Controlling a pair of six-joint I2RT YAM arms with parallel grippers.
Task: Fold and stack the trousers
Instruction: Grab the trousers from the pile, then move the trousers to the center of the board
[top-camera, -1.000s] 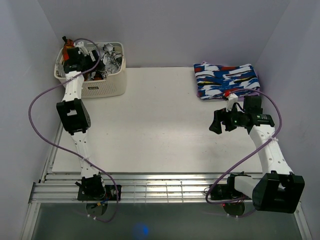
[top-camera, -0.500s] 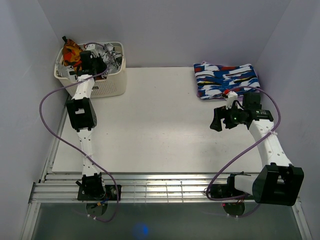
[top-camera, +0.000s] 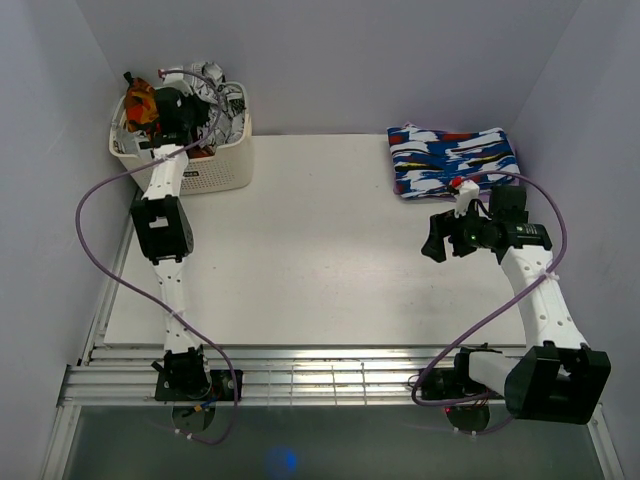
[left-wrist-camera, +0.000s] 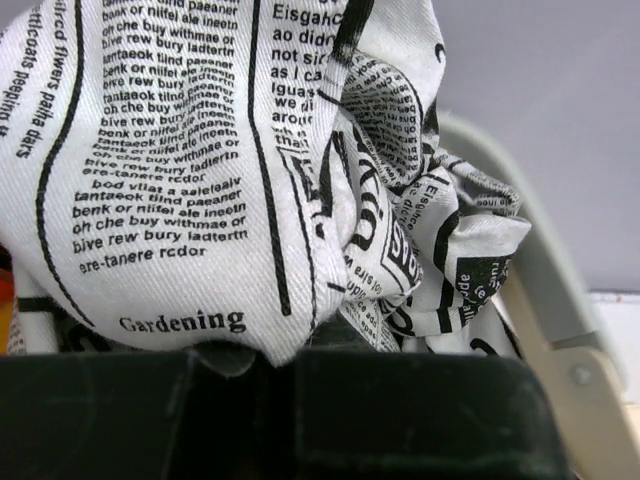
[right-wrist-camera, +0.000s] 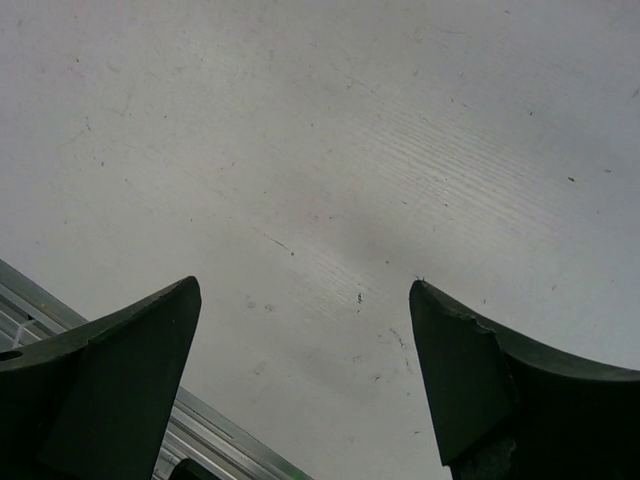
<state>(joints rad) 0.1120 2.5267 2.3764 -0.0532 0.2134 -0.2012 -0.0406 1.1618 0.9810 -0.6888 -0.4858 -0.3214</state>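
Note:
The trousers (top-camera: 222, 108), white cloth with black newspaper print, lie bunched in the cream basket (top-camera: 215, 178) at the back left. My left gripper (top-camera: 197, 108) reaches into the basket and is shut on a fold of the trousers (left-wrist-camera: 190, 170), which bulge up from between its black fingers (left-wrist-camera: 400, 400) in the left wrist view. At the right, my right gripper (top-camera: 432, 240) hovers over the white table with its jaws wide open. Only bare table (right-wrist-camera: 330, 150) shows between its fingertips (right-wrist-camera: 150, 330).
A folded blue, white and red garment (top-camera: 452, 160) lies at the back right of the table, just behind my right arm. An orange-red patterned cloth (top-camera: 138, 103) sits in the basket's left end. The metal rail (top-camera: 330, 365) runs along the near edge.
My left gripper moved toward the back of the basket and closed on the trousers. The right arm has barely moved and stays open.

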